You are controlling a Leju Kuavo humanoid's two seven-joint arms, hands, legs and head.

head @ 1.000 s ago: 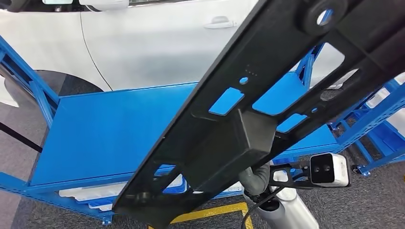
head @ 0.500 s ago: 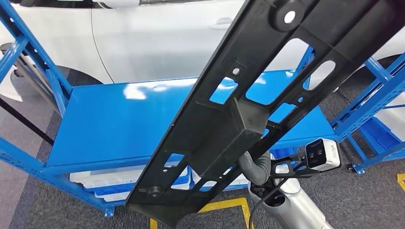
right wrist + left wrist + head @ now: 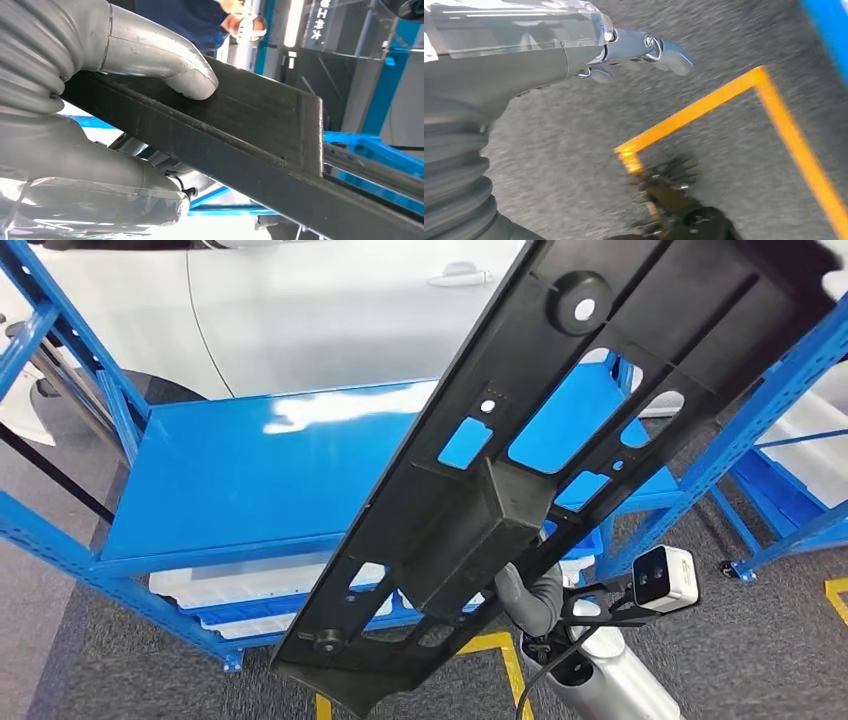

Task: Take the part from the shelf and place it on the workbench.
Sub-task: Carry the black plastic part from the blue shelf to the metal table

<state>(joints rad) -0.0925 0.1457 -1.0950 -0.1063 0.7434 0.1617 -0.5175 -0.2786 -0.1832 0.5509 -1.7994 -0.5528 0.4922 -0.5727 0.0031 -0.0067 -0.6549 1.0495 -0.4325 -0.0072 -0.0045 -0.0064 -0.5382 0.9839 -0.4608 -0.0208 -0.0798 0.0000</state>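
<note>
The part (image 3: pixel 560 440) is a long black plastic panel with several cut-outs and a box-shaped block at its middle. It runs slantwise across the head view, raised above a blue flat-topped rack (image 3: pixel 250 470). My right hand (image 3: pixel 530 598) grips it from below at the block. In the right wrist view the grey thumb (image 3: pixel 185 75) presses on the block's flat face (image 3: pixel 260 125). My left hand (image 3: pixel 549 60) hangs above the grey floor, holding nothing, its fingers (image 3: pixel 669 50) stretched out.
A white car (image 3: pixel 330 310) stands behind the blue rack. White trays (image 3: pixel 240 585) lie on its lower level. Another blue rack (image 3: pixel 780 370) stands at the right. Yellow tape (image 3: pixel 490 645) marks the floor. A person in blue (image 3: pixel 190 20) stands beyond the part.
The whole picture has shifted a little, so the camera has moved; the blue rack now lies slightly higher in the view. The part stays in my right hand.
</note>
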